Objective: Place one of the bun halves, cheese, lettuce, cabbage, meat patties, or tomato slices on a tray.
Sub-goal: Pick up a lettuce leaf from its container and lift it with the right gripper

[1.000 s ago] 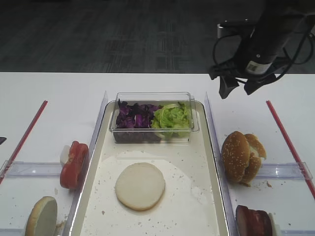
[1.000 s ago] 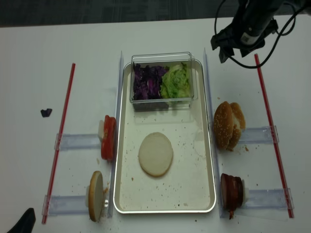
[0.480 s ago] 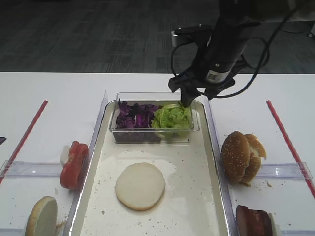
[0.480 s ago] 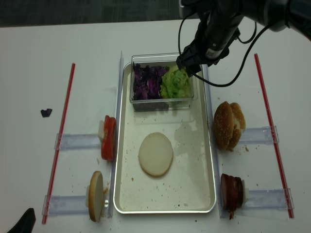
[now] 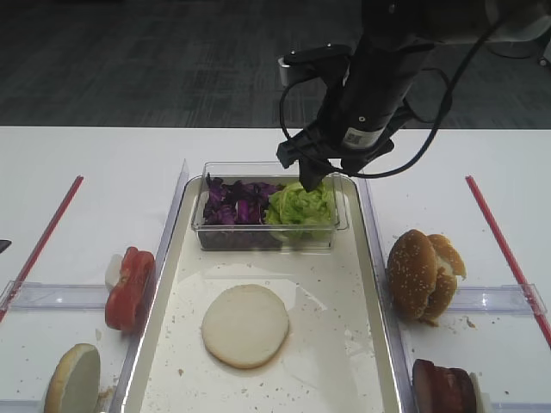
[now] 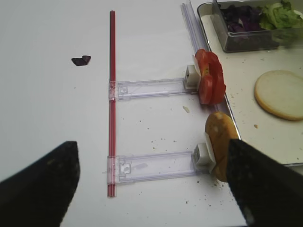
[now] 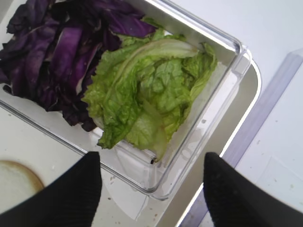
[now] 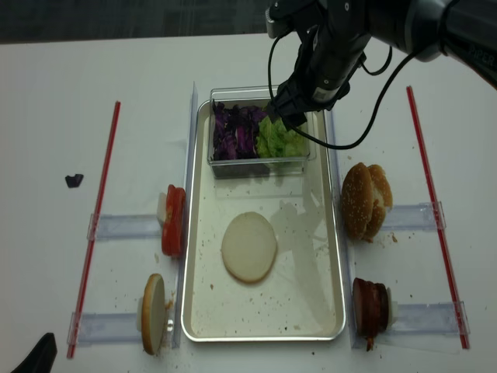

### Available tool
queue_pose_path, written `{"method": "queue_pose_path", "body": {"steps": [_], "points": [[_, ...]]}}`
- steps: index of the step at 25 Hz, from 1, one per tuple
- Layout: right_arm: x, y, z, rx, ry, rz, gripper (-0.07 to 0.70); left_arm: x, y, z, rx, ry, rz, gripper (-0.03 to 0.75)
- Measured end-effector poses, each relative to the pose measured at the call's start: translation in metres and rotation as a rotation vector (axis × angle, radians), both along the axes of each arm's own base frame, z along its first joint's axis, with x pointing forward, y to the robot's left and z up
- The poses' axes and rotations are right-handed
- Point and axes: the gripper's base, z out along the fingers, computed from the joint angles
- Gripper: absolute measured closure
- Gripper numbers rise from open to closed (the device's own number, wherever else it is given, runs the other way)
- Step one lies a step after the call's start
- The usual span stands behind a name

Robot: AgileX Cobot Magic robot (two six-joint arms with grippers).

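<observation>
The right arm (image 5: 379, 77) is matte black with rounded housings. Thin black cables (image 5: 430, 112) loop loosely beside it at 3 o'clock. A small white label with dark print (image 5: 353, 136) sits low on the wrist. The black fingers (image 7: 61, 189) are broad with rounded tips, as are the left ones (image 6: 40, 189).

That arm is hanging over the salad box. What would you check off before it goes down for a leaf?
1. Right pincer open: ok, its fingers stand apart with nothing between them.
2. Pincer lined up over the lettuce: not yet, the tub's corner shows between the fingers, the leaves beyond.
3. Purple cabbage out of the grab: ok, it lies beside the lettuce.
4. Clear tub rim free of the fingers: cannot tell.
5. Landing spot ready: ok, a cut bun half lies flat on the tray.
6. Left pincer out of the way: ok, off beside the tray.
</observation>
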Motion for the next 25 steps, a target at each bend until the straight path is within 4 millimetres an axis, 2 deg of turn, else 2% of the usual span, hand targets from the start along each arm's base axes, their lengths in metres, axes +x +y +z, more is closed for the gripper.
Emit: {"method": "queue_pose_path", "body": {"steps": [7, 17, 25], "points": [[0.003, 0.001, 0.000, 0.000, -0.029, 0.020, 0.144, 0.000, 0.000, 0.000, 0.000, 0.000, 0.000, 0.136], [0.032, 0.018, -0.002, 0.023, -0.018, 0.038, 0.144, 0.000, 0.000, 0.000, 0.000, 0.000, 0.000, 0.136], [0.051, 0.030, -0.019, -0.010, 0.083, 0.060, 0.144, 0.000, 0.000, 0.000, 0.000, 0.000, 0.000, 0.136]]}}
